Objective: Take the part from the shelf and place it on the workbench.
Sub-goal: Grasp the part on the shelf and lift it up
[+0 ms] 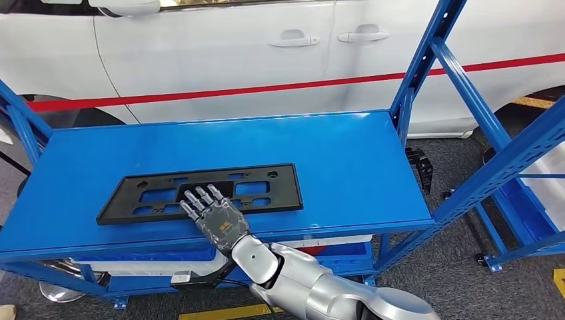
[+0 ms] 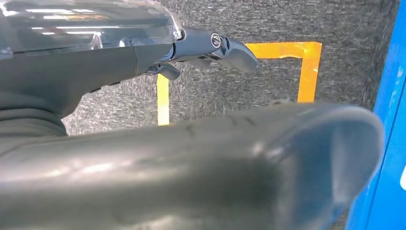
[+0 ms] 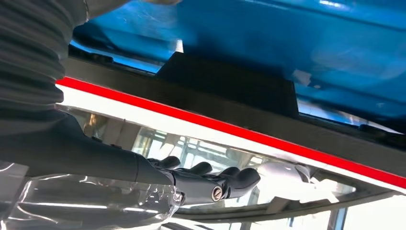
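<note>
Black, flat, rectangular plastic plate with cut-out slots (image 1: 200, 193), the task's part, lies on the glossy blue metal shelf board (image 1: 346, 167), one only. It runs out to both sides of the right hand (image 1: 212, 217), farther to the hand's left than to its right. That hand sits over the plate's near edge, fingers stretched forward and laid on or just above the surface; whether they touch cannot be told, and nothing is grasped. In the right wrist view the fingers (image 3: 225, 178) lie straight and side by side, the dark plate (image 3: 230, 86) beyond them. The step in hand appears to be the reach-and-grasp: the part is not yet lifted. The next move probably calls for fingers hooking the near edge of this thin, flat piece, a hard purchase on a smooth board. The left hand (image 2: 210, 45) hangs over grey carpet with yellow floor tape (image 2: 287, 50); its fingers hold nothing, but their spread cannot be judged. Beyond the shelf stands one white car with a red stripe (image 1: 220, 53). Counted: one plate, two hands.
</note>
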You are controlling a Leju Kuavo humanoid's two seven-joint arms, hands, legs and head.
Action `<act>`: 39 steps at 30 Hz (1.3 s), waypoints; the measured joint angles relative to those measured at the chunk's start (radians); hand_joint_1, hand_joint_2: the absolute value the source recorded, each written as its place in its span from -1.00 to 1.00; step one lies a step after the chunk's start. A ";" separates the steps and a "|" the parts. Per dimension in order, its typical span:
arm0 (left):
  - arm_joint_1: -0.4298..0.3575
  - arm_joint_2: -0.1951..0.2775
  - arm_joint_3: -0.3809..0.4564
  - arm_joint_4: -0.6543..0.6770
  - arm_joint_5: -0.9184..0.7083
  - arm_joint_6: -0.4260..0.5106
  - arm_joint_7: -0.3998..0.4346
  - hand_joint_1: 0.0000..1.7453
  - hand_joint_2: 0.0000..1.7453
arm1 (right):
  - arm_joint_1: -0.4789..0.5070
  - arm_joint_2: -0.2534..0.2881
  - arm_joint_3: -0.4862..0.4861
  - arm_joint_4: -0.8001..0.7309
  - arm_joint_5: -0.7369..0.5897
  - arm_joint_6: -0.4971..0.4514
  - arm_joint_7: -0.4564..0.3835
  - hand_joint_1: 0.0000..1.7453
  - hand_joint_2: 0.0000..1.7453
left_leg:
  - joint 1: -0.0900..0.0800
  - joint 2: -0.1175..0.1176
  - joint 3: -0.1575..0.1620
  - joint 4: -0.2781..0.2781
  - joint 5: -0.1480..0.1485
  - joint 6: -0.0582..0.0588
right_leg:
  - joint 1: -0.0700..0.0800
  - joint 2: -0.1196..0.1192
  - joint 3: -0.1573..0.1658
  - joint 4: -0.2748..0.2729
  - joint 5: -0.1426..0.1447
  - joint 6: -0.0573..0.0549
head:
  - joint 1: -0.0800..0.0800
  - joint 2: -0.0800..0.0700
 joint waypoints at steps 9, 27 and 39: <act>-0.001 0.000 0.000 0.000 0.006 -0.005 -0.007 -1.00 -1.00 | 0.023 0.000 -0.174 -0.008 -0.801 0.007 -0.469 -1.00 -1.00 | 0.007 -0.004 -0.004 0.012 -0.011 -0.046 | -0.008 0.005 0.109 -0.243 0.122 -0.016 | -0.001 0.000; 0.001 -0.006 0.035 0.000 0.064 0.025 -0.014 -1.00 -1.00 | 0.133 -0.009 -0.392 -0.390 -1.352 0.374 -0.884 -1.00 -1.00 | -0.002 -0.002 -0.011 0.006 0.000 -0.007 | 0.011 0.004 0.091 -0.195 0.083 -0.015 | 0.000 0.000; 0.012 -0.018 0.096 0.000 0.125 0.028 -0.029 -1.00 -1.00 | 0.484 -0.205 -0.716 -0.997 -1.250 0.500 -0.930 -1.00 -1.00 | -0.005 -0.007 -0.007 0.016 -0.014 -0.029 | -0.002 -0.001 0.112 -0.245 0.118 -0.017 | -0.001 0.000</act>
